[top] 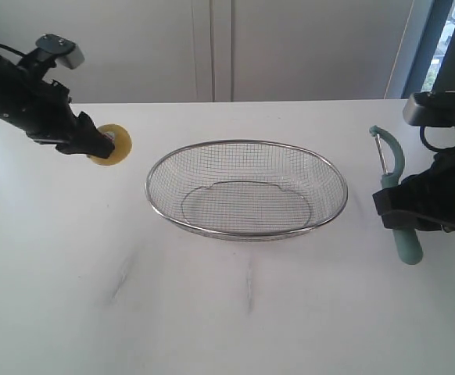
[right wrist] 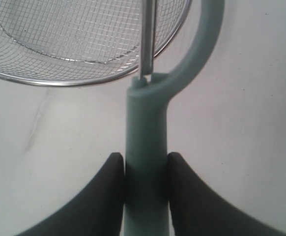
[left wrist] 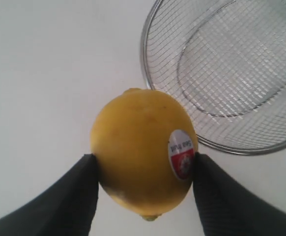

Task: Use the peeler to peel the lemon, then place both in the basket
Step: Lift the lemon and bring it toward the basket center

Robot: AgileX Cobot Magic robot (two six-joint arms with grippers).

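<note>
While lemon (left wrist: 138, 147) sits clamped in left end effector (left wrist: 145, 169), right end effector (right wrist: 146, 169) grips peeler (right wrist: 146, 123) handle.

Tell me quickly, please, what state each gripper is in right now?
Left gripper: closed on the lemon, held off the table.
Right gripper: closed on the peeler, gripping its handle.

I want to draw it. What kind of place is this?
Likely a robot lab staged like a kitchen: a white table, a wire basket, the left tool holding a lemon, the right tool holding a peeler.
</note>
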